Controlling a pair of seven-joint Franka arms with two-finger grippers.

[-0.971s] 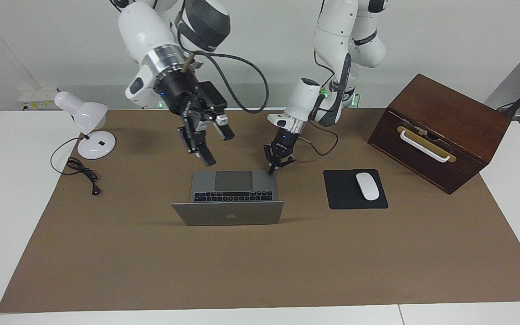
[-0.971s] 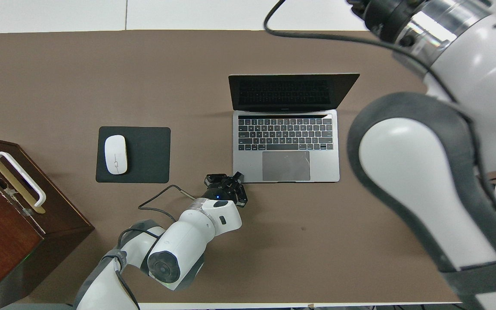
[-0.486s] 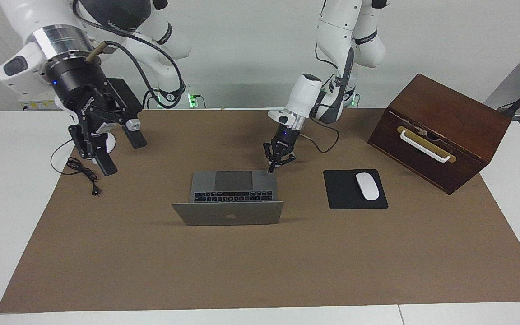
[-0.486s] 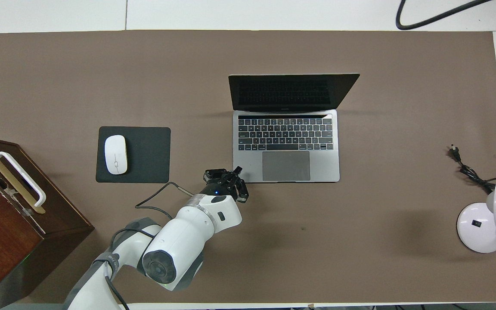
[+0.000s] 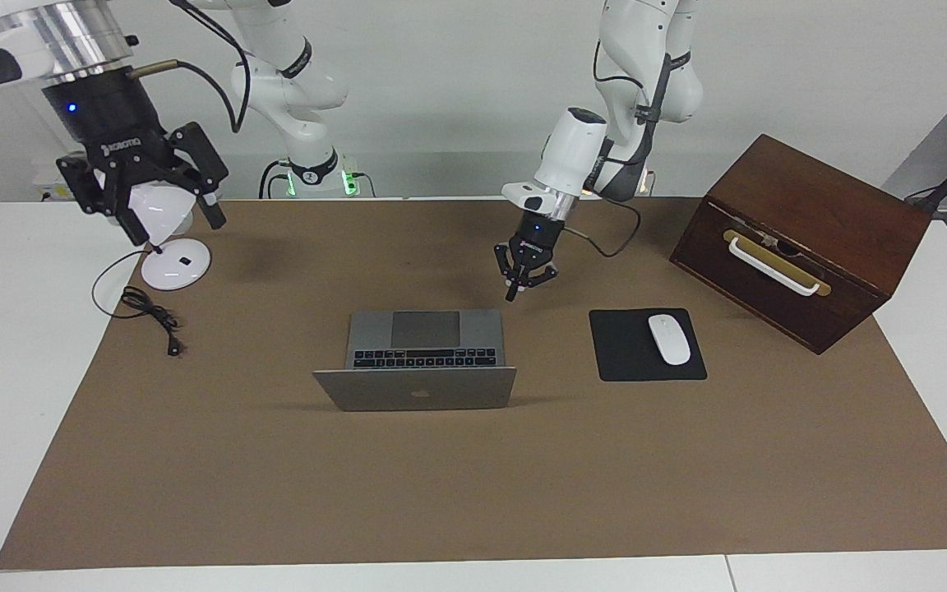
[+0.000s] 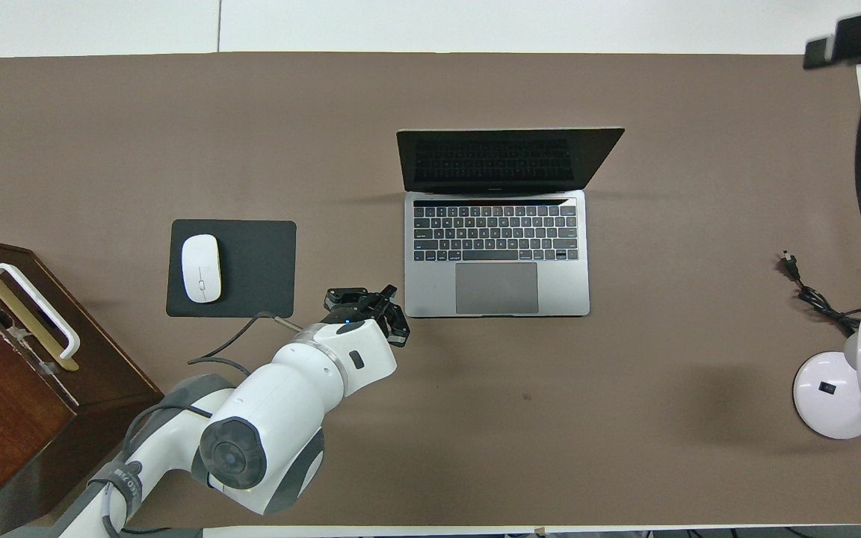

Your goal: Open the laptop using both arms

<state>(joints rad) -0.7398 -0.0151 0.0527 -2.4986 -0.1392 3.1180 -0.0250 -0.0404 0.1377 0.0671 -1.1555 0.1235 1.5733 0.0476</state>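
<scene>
Both grippers are clear of the laptop (image 5: 424, 353).

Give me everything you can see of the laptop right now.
The laptop is thin and silver-grey, looks like metal, and stands open on the brown mat near the table's middle. Its base lies flat, with black keys and a large grey trackpad on the side nearer the robots. The lid stands up at the edge farther from them, apple logo facing away, its screen dark. Nothing touches it: the left gripper, shut, hangs just off its corner, and the mouse pad lies beside it, apart.
</scene>
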